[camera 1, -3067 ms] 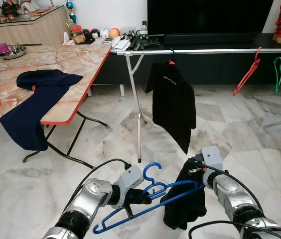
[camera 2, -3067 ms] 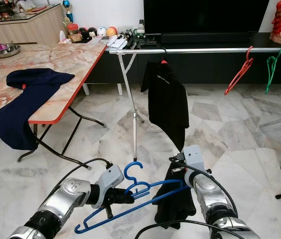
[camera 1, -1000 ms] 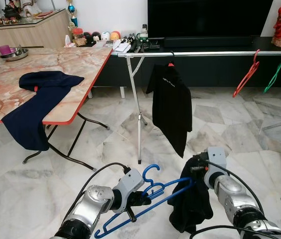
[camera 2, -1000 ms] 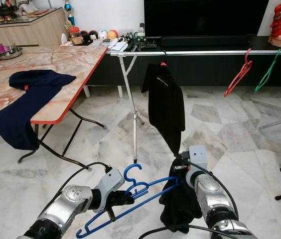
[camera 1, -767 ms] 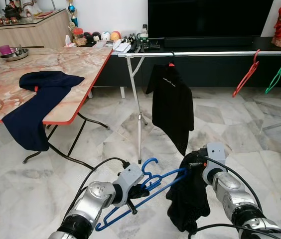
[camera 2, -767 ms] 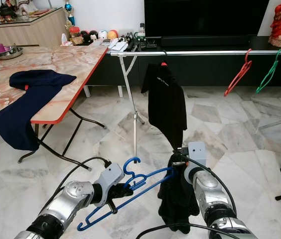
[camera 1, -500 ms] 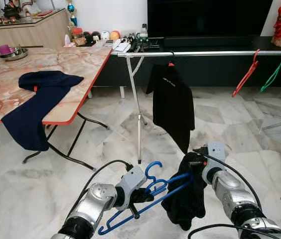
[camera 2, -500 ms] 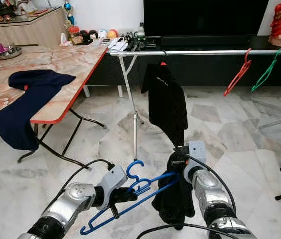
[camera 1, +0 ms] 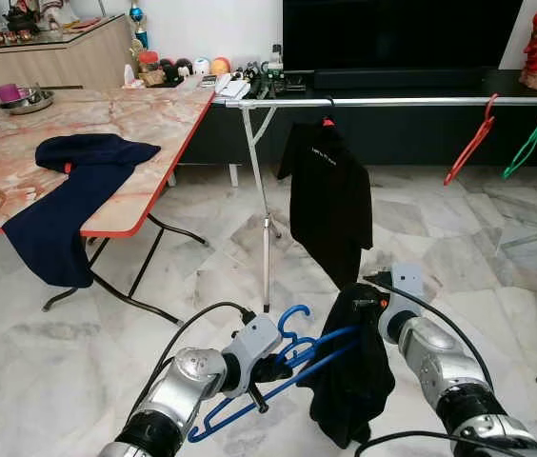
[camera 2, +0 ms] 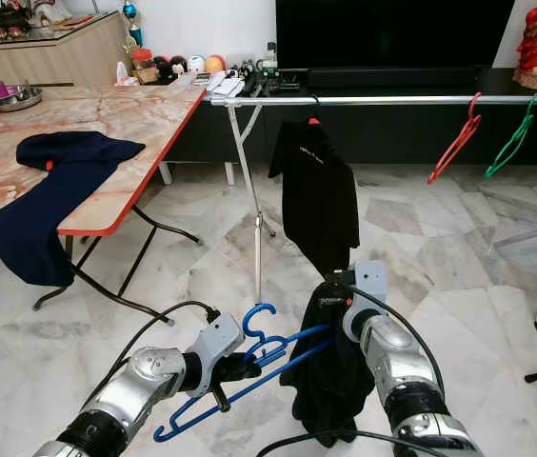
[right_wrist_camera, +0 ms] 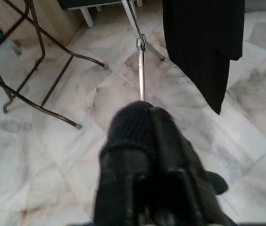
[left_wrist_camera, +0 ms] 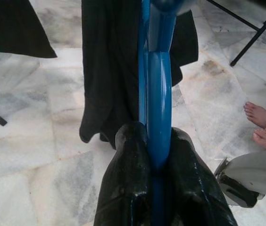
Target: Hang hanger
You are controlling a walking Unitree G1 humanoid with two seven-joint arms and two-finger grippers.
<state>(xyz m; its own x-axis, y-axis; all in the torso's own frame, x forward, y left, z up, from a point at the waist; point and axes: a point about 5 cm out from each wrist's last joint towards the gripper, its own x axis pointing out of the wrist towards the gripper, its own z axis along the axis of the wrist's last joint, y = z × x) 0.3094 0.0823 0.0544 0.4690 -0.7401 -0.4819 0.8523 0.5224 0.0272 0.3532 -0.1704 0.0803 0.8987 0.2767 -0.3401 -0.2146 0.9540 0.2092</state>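
Black garment slid further onto blue hanger, both hands clamped

Left claw clamped on blue hanger, black garment draped over hanger's far end above marble floor, a person's bare toes at one edge, dark stand legs beyond.

A navy garment drapes over the marble table's red edge.
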